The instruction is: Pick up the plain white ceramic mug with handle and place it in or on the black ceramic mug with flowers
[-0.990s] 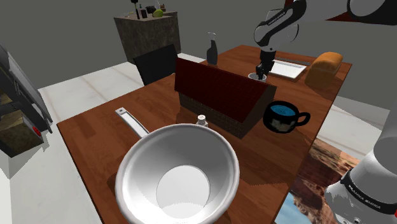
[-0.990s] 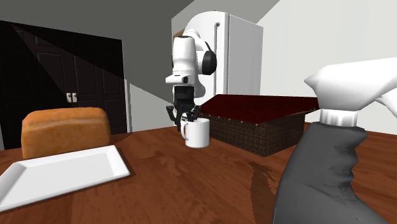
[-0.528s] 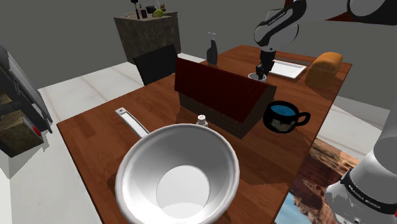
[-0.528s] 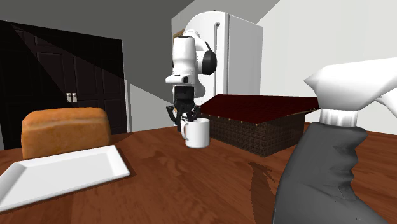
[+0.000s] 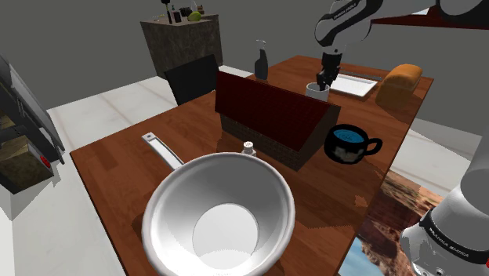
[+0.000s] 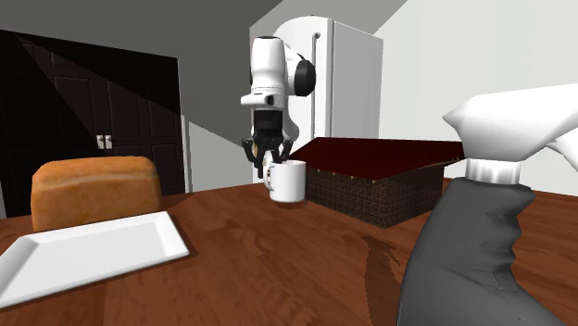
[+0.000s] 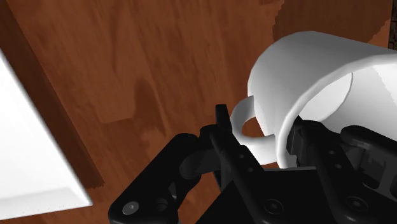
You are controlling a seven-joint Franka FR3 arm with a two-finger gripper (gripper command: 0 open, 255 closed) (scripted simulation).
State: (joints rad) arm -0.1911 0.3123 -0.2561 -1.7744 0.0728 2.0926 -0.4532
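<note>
The claw [image 6: 270,159] pinches the white mug [image 6: 288,181] by its rim, one finger inside the wall and one outside, right beside the handle. The mug hangs upright, mouth up and long axis vertical, low over the table [image 5: 117,149]. Its handle points toward the bread [image 6: 93,190]. The black mug [image 5: 349,144] stands well apart, nearer the stand.

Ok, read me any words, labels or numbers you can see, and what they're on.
Too small to read: pale lettering on the arm's lower joint band.
Too blurred to read: pale lettering on its upper joint.
No text on the white mug, black mug or bottle.
</note>
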